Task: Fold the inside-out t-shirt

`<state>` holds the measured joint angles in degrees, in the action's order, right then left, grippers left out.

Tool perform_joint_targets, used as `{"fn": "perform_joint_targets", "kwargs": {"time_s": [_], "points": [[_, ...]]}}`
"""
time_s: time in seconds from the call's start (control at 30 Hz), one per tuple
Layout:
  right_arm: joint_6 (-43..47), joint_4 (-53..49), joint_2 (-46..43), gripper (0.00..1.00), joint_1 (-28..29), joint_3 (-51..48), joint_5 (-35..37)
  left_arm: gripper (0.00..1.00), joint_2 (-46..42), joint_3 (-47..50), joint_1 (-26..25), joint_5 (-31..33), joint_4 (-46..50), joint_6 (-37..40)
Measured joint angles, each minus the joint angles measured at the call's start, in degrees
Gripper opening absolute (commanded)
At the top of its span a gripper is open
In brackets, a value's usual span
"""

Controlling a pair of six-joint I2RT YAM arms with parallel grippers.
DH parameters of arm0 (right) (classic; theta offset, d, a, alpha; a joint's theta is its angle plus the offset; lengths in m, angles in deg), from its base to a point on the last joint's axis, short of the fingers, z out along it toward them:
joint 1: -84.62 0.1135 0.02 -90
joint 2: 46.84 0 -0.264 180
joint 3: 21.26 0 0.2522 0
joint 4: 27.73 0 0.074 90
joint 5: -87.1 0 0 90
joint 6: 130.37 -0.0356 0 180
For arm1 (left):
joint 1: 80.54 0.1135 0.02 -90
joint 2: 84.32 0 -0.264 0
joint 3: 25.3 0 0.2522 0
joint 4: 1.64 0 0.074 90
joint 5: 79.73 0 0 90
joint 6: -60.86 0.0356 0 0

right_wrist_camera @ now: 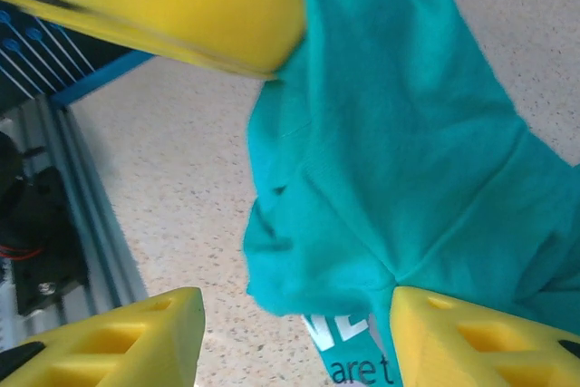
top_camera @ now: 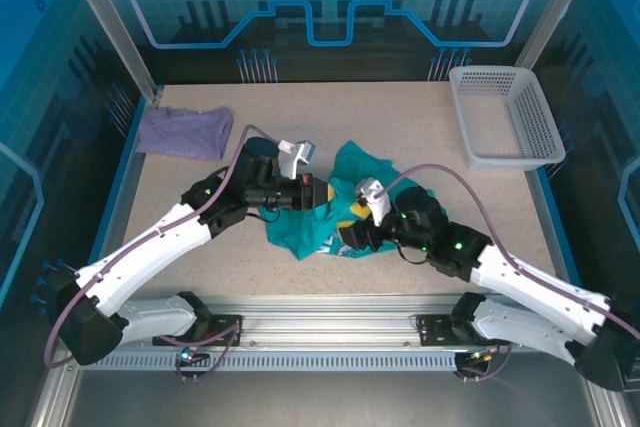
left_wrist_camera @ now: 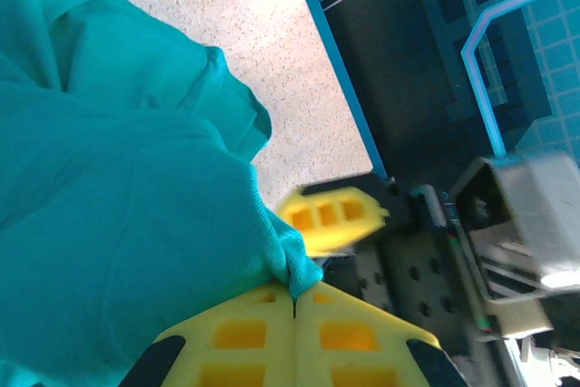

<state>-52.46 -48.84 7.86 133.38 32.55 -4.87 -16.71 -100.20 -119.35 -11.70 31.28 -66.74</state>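
T-shirt (top_camera: 352, 172): crumpled on bench (top_camera: 400, 117), no fold made. Left fingers (left_wrist_camera: 254, 337) pinched shut on its cloth; right fingers (right_wrist_camera: 145, 337) apart, holding nothing. All folding remains.

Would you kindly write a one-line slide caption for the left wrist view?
The left gripper, yellow fingers shut, pinches a fold of the teal t-shirt; speckled table behind.

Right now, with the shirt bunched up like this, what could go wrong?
The left pincer pinches only a small bit of the teal t-shirt; it could slip out. The right pincer hangs open very close by, so the two might collide. The t-shirt lies crumpled, so a fold could lock in creases.
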Motion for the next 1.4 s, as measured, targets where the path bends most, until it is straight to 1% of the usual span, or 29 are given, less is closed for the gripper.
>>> {"fn": "perform_joint_targets", "kwargs": {"time_s": [0.1,0.13,0.17,0.23,0.27,0.33,0.4,0.47,0.57,0.6,0.67,0.83,0.9,0.93,1.03,1.13,1.27,1.4], "points": [[0.68,1.64,5.07,0.13,0.0,1.79,2.27,0.0,-0.39,-0.28,-0.04,0.0,1.51,0.0],[0.87,1.88,5.57,0.05,-0.04,1.88,2.8,0.0,-0.63,-0.35,-0.04,0.0,2.05,0.0],[1.36,1.88,5.64,0.0,-0.22,1.88,3.06,0.0,-0.92,-0.5,-0.04,-0.02,2.6,0.0],[1.9,2.01,4.76,0.0,-1.38,1.81,1.88,0.0,-1.51,-0.72,0.35,-0.59,3.26,0.0],[2.47,2.38,3.65,0.0,-2.89,1.38,-0.44,0.0,-1.79,-0.81,0.87,-1.31,3.37,-0.02],[3.37,2.97,0.94,0.0,-7.48,0.31,-7.39,0.0,-2.12,-0.85,2.78,-3.06,3.23,-0.07],[3.56,3.65,-0.81,0.0,-13.22,-0.07,-16.65,0.0,-2.21,-0.85,5.7,-4.31,2.99,-0.24],[3.3,5.35,-0.76,0.0,-16.74,-0.04,-24.46,0.0,-2.21,-0.85,7.26,-4.31,2.84,0.15],[2.14,6.69,0.5,0.0,-18.23,0.0,-32.61,0.02,-2.05,-0.85,7.58,-2.58,2.82,1.75],[1.36,7.28,1.2,0.0,-18.23,0.0,-34.71,0.05,-1.88,-0.83,7.58,-1.95,2.82,2.29],[-0.17,8.59,2.25,0.0,-18.34,0.0,-36.98,0.15,-1.57,-0.5,7.56,-0.68,2.43,3.78],[-4.72,10.78,4.04,0.0,-18.69,0.0,-37.68,0.33,-2.51,3.06,6.8,3.08,0.74,6.25],[-6.67,11.82,4.9,0.0,-18.91,0.0,-37.48,0.39,-4.15,4.79,5.09,5.11,0.9,7.5],[-7.43,12.17,5.2,0.0,-18.97,0.0,-37.46,0.4,-5.11,5.35,4.15,6.12,0.98,8.02],[-8.98,12.85,5.84,0.0,-18.99,0.0,-37.48,0.41,-8.26,6.45,1.68,8.46,1.11,10.03],[-9.6,12.98,5.99,0.0,-18.99,0.02,-37.46,0.41,-9.2,6.51,0.76,10.01,1.09,12.24],[-10.23,12.98,5.99,0.0,-18.99,0.02,-37.44,0.41,-7.37,6.45,-0.44,12.22,1.66,15.37],[-10.43,12.98,5.99,0.0,-18.99,0.02,-37.42,0.38,-3.8,4.9,-1.7,15.28,3.37,18.25]]}}
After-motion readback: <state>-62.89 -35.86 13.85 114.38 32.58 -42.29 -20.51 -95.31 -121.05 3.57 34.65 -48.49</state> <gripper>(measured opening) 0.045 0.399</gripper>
